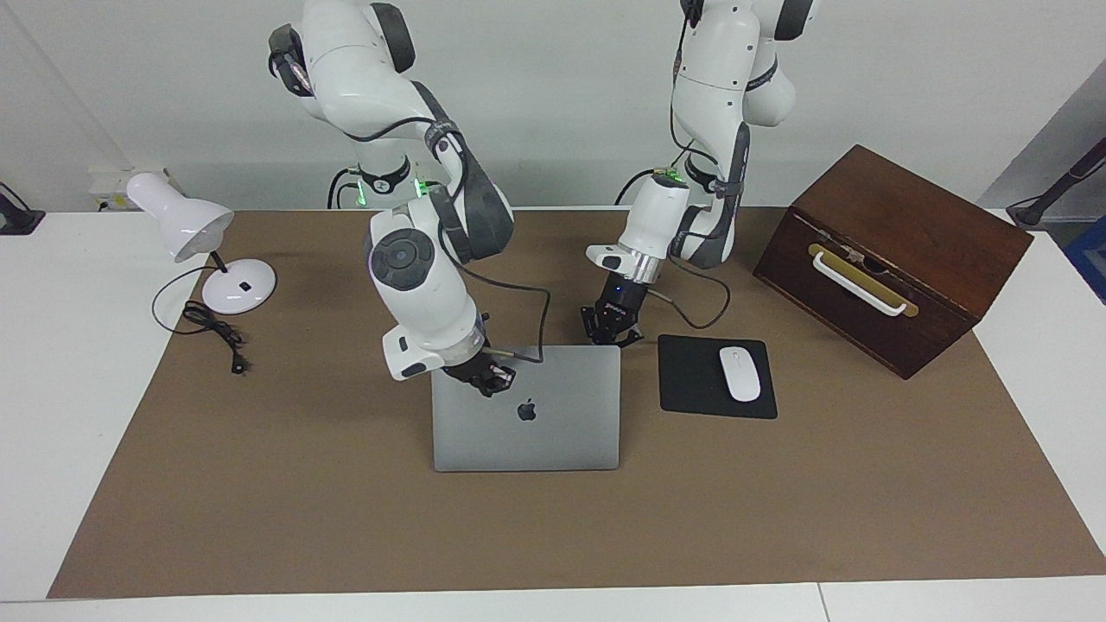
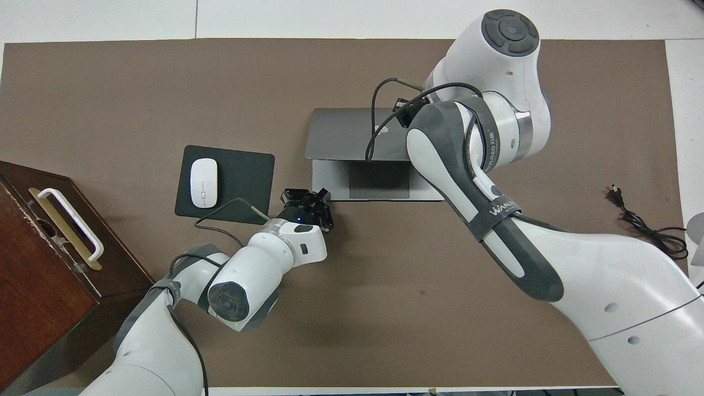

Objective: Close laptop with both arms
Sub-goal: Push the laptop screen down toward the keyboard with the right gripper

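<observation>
The silver-grey laptop [image 1: 553, 423] stands partly open on the brown mat, its lid with the dark apple logo tilted over the base. In the overhead view the lid [image 2: 338, 132] and the base with its dark trackpad [image 2: 379, 180] both show. My right gripper [image 1: 489, 376] is at the lid's upper edge, at the corner toward the right arm's end; in the overhead view [image 2: 403, 108] it is partly hidden by the arm. My left gripper [image 1: 612, 328] hangs low beside the laptop's corner toward the left arm's end, between laptop and mouse pad; it also shows in the overhead view [image 2: 308, 202].
A black mouse pad [image 1: 691, 384] with a white mouse [image 1: 740, 373] lies beside the laptop, toward the left arm's end. A brown wooden box [image 1: 899, 250] with a white handle stands past it. A white desk lamp [image 1: 186, 226] and its cord [image 1: 216, 333] are at the right arm's end.
</observation>
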`<state>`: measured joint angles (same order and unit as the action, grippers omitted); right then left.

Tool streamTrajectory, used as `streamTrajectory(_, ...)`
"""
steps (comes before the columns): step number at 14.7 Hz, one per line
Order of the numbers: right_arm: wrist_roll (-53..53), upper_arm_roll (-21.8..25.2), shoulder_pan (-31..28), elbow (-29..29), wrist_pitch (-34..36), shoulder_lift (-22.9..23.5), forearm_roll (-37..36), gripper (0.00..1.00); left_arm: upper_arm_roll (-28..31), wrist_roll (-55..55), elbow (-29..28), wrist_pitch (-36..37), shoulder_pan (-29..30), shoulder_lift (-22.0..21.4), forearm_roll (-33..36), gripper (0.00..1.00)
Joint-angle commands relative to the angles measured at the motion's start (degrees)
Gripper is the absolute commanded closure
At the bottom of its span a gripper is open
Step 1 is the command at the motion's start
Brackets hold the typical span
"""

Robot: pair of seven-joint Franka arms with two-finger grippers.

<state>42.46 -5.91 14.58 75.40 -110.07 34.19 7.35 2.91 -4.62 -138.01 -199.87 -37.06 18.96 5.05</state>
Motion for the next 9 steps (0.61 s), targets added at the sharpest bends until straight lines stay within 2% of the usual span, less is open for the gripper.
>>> streamTrajectory(1, -0.54, -0.50, -0.78, 0.36, 0.03, 1.49, 1.61, 1.00, -0.01, -0.03, 0.11, -0.78, 1.38, 3.10, 1.63, 1.00)
streamTrajectory(4, -0.63, -0.50, -0.87, 0.71, -0.58, 3.07, 4.51, 1.00, -0.01, -0.03, 0.11, -0.70, 1.38, 3.10, 1.63, 1.00)
streamTrajectory(9, -0.54, -0.42, -0.78, 1.07, -1.82, 4.22, 4.51, 1.00, -0.01, -0.03, 0.11, -0.70, 1.38, 3.10, 1.63, 1.00)
